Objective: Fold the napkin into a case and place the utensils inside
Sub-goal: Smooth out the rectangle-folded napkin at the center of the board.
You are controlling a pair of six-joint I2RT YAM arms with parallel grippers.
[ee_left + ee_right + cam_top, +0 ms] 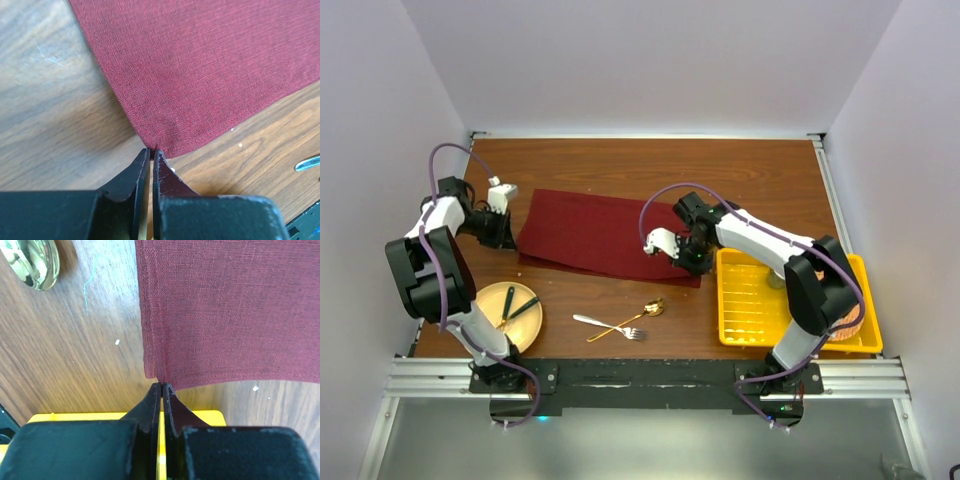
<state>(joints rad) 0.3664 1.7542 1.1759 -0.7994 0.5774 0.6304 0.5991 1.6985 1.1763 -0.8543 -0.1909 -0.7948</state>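
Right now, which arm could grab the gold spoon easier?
Right. The right pincer is close to the gold spoon; the left pincer is across the napkin. Both pinch napkin corners, so it must let go first.

yellow rack [750, 310] right; green-handled cutlery [515, 308] on, seemingly, a plate [527, 329].

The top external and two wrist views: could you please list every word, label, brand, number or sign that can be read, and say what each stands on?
None: no readable text shows in any of the three views.
The napkin, the yellow tray, the plate and the table show no words, labels, numbers or signs.
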